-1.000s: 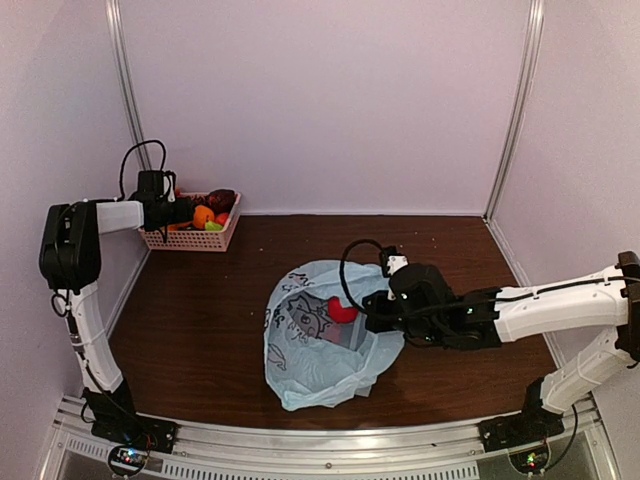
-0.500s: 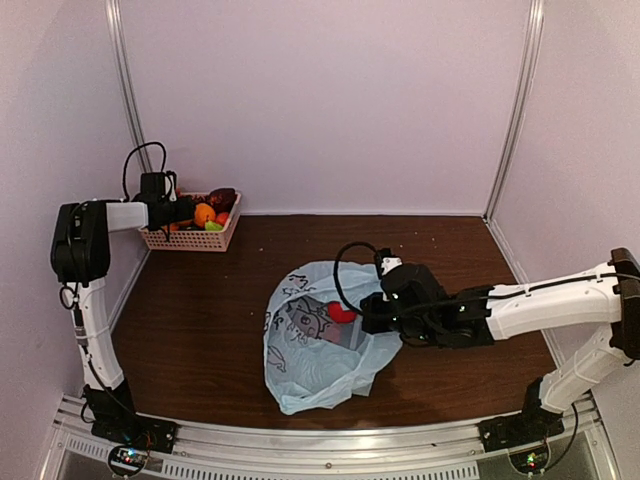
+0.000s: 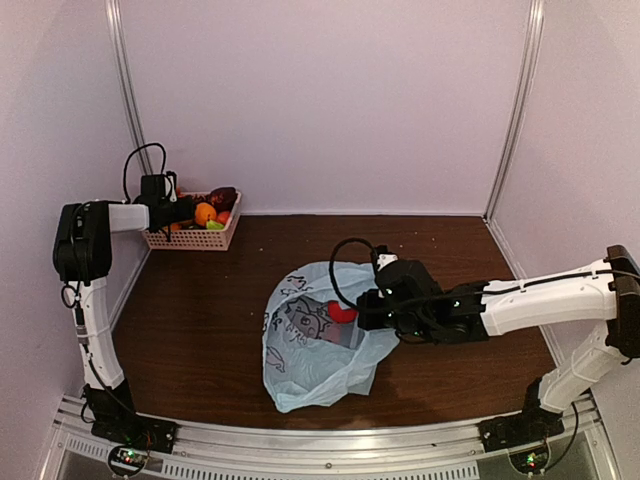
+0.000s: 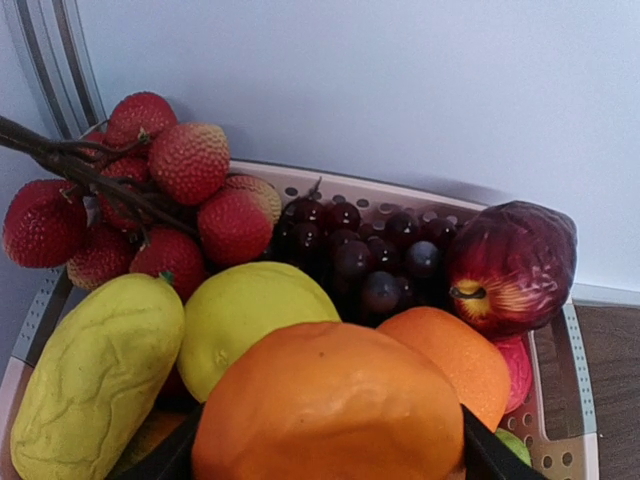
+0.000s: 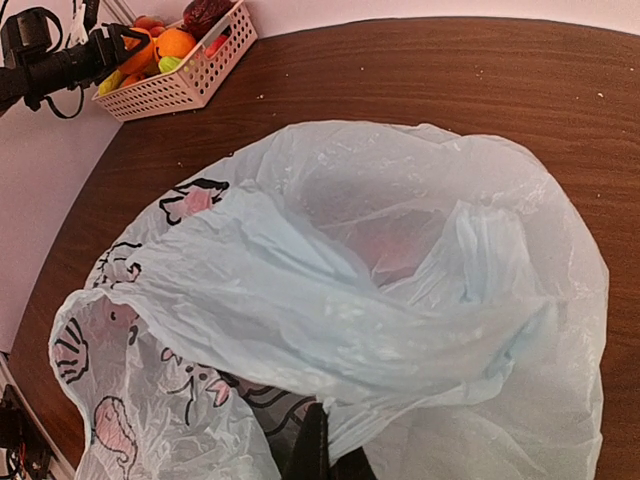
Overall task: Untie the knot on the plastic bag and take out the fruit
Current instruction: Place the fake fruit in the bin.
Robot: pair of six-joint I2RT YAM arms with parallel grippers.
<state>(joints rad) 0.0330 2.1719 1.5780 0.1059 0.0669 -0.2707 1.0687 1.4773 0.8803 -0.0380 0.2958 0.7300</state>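
The light blue plastic bag point(image 3: 315, 345) lies crumpled and open at the table's middle. A red fruit point(image 3: 343, 312) shows inside it, and shows as a reddish blur through the plastic in the right wrist view point(image 5: 395, 245). No knot shows in any view. My right gripper point(image 3: 366, 308) is at the bag's right edge, and its fingers are shut on a fold of the bag's plastic point(image 5: 322, 452). My left gripper point(image 3: 188, 212) is over the pink basket point(image 3: 190, 238) at the far left. It is shut on an orange fruit point(image 4: 330, 410).
The basket point(image 4: 570, 370) holds a red berry bunch point(image 4: 190, 165), dark grapes point(image 4: 370, 260), a dark red apple point(image 4: 510, 265), yellow pieces point(image 4: 95, 370) and another orange piece point(image 4: 450, 355). White walls enclose the table on three sides, and the basket stands in the back left corner.
My right arm has shifted a little to the left, drawing the bag's right edge with it. My left gripper stays over the basket with the orange fruit.
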